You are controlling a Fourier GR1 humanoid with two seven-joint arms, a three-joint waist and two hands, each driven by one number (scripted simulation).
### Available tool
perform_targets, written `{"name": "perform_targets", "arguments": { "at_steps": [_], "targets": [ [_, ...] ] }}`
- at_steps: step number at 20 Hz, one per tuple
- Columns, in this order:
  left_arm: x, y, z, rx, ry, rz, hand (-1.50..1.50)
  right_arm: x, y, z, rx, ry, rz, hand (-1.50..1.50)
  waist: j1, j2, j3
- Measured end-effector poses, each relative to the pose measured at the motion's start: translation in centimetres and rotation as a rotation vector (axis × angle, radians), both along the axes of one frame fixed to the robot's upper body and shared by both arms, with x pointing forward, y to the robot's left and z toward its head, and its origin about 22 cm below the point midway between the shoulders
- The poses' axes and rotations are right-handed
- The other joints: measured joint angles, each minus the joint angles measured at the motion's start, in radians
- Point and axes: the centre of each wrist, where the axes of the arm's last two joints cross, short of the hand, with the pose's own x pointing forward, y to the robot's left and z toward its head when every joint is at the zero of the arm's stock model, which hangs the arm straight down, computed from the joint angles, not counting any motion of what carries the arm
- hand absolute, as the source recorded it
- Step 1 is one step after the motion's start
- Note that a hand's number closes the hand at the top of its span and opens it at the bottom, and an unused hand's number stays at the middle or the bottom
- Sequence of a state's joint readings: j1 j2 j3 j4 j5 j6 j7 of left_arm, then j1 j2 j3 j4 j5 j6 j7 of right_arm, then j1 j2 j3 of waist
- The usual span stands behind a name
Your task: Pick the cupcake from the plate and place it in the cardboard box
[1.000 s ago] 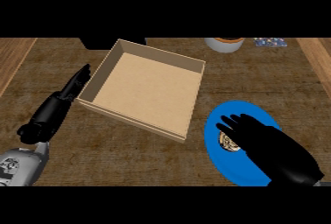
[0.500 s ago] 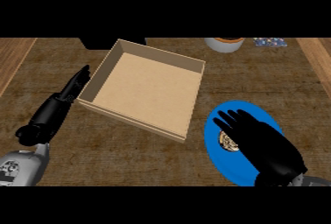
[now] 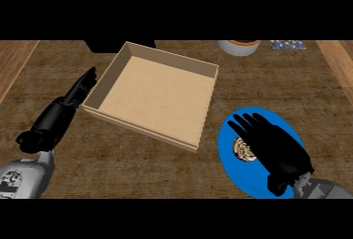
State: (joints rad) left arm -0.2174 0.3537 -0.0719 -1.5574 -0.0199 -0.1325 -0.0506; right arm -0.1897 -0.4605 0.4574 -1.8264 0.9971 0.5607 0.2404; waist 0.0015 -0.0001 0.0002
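- Our left hand [image 3: 66,109] is on the left, just beside the left wall of the cardboard box [image 3: 155,95]. Its fingers are straight and hold nothing. We cannot tell if they touch the wall.
- The box sits in the middle of the counter, top open, with nothing in it.
- To the right of the box, near us, lies the blue plate [image 3: 238,179]. The cupcake [image 3: 243,148] is on it, close to the plate's left side.
- Our right hand [image 3: 276,149] hangs over the plate and hides part of the cupcake. Its fingers are spread and straight, not curled round the cupcake.
- So we think we are at the picking-up step, and the grab is not yet done.
- Next, we think the right hand needs to go down, close its fingers and thumb round the cupcake, lift it, and carry it left over the box wall.
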Motion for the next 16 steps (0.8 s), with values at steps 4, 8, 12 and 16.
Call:
{"name": "perform_targets", "arguments": {
  "at_steps": [4,8,12,16],
  "targets": [
    [-0.3,-0.1,-0.4,0.004,-0.002,-0.001,0.00,0.5,0.2,-1.2,0.008,0.017,0.007,-1.50,0.000,0.000,0.000],
    [0.1,0.4,-0.8,-0.002,-0.004,0.003,0.00,0.7,0.7,-2.7,0.013,0.036,0.013,-1.50,-0.001,0.000,0.000],
    [0.3,-0.1,-0.5,0.001,-0.004,0.001,0.00,1.1,-0.2,-3.9,-0.003,0.041,0.005,-1.50,-0.001,0.000,0.000],
    [0.3,-0.2,-1.3,0.004,-0.002,-0.001,0.00,1.5,0.0,-4.9,-0.030,0.026,-0.019,-1.50,-0.001,0.000,0.000]
  ]
}}
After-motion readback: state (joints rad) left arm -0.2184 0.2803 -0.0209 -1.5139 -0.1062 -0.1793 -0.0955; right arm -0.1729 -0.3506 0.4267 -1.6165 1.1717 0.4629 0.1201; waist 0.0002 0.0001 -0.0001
